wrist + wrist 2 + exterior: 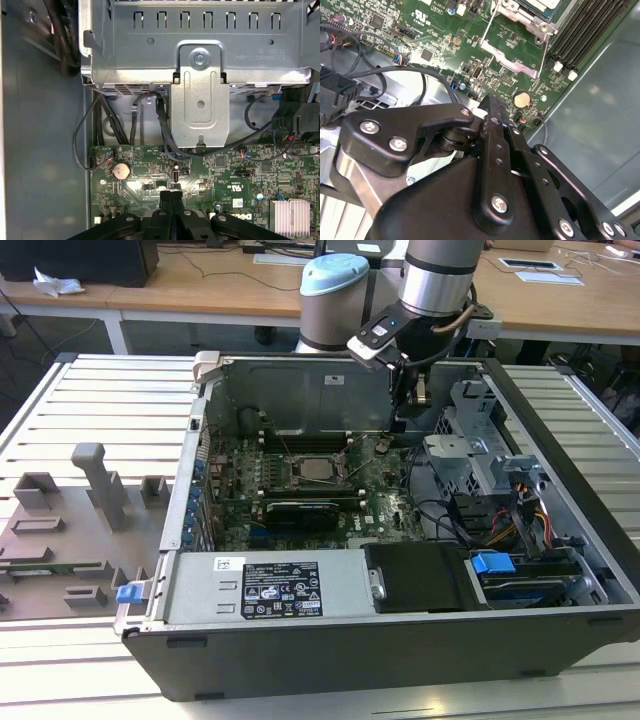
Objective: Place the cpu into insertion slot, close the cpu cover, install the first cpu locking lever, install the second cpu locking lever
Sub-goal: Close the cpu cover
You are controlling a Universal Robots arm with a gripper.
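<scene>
Over the far right part of the motherboard [385, 510], inside the open computer case [400, 660] on the counter [90, 400], the hand [405, 415] hangs from the arm with its tips pointing down at the board. In both wrist views the two fingers [166, 200] are pressed flat against each other with nothing between them, so the hand is clenched and carries nothing. It hovers above the board without touching it, close to the coin battery [521, 99].

The cpu [320, 468] shows as a dull silver square in the insertion slot [293, 472] and looks already seated there. The slot lies toward the exterior view's left of the hand and slightly nearer, well apart from the fingertips, with the memory slots [580, 30] along its far side.

In the second wrist view two thin wire levers [488, 27] run out from the slot on the side that faces the hand, and they look unlatched. A bright metal plate [512, 57] sits between their ends. Whether that plate is the cpu cover swung open cannot be told. Judged from this, any work on the slot means travelling toward the exterior view's left, along the line the levers themselves follow.
</scene>
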